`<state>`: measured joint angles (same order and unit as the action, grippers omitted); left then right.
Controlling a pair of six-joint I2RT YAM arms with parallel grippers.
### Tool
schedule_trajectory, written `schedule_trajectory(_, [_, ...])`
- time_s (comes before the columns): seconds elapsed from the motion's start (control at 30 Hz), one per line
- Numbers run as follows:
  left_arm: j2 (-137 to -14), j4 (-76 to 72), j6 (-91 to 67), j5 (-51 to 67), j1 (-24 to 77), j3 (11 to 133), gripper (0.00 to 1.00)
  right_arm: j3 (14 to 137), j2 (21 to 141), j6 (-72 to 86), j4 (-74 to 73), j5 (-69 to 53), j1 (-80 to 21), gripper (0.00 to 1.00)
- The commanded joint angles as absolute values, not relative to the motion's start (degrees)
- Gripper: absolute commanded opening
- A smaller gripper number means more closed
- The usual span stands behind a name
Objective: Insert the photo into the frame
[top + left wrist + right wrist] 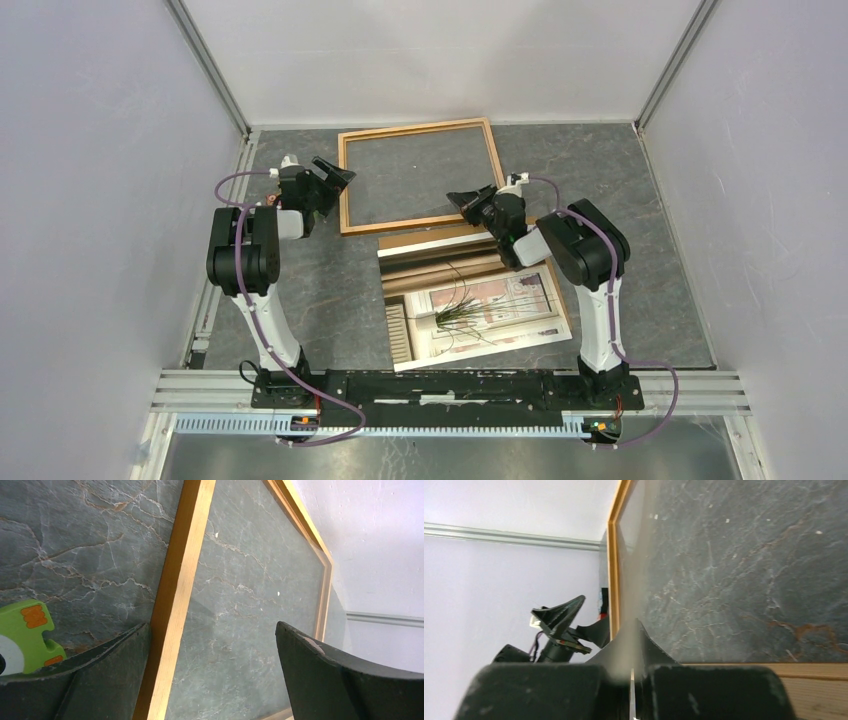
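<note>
The thin light-brown wooden frame [417, 132] lies flat at the back centre of the table. The photo [480, 300], a glossy print of a spiky green plant, lies in front of it. My right gripper [468, 200] is shut over the frame's front rail. My left gripper [340, 178] is open at the frame's left rail. In the left wrist view that rail [177, 595] passes up between its fingers [211, 630], close to the left one.
A brown fibreboard [566, 305] shows under the photo's right and far edges. A green and orange object [25, 635] sits at the left in the left wrist view. White walls close in the back and sides. A metal rail [450, 385] carries the arm bases.
</note>
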<state>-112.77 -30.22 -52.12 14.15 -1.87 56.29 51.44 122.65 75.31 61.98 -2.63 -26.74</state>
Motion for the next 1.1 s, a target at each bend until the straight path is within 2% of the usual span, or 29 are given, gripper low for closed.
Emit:
schedule_trajectory(0.0, [-112.75, -32.3, -53.57, 16.12, -1.58, 55.99, 1.0, 51.86, 121.42, 78.69, 69.56, -6.43, -26.59, 0.0])
schedule_trajectory(0.4, [-112.79, -32.18, -53.35, 16.5, -1.58, 56.24, 1.0, 52.84, 122.52, 83.9, 75.48, -11.52, -25.08, 0.0])
schedule_trajectory(0.7, [-113.03, -32.18, -53.3, 16.66, -1.54, 56.43, 1.0, 54.29, 124.74, 81.44, 75.8, -12.52, -24.98, 0.0])
schedule_trajectory(1.07, [-113.27, -32.23, -53.35, 16.97, -1.58, 56.6, 1.0, 55.31, 128.33, 75.31, 84.18, -10.58, -25.49, 0.0])
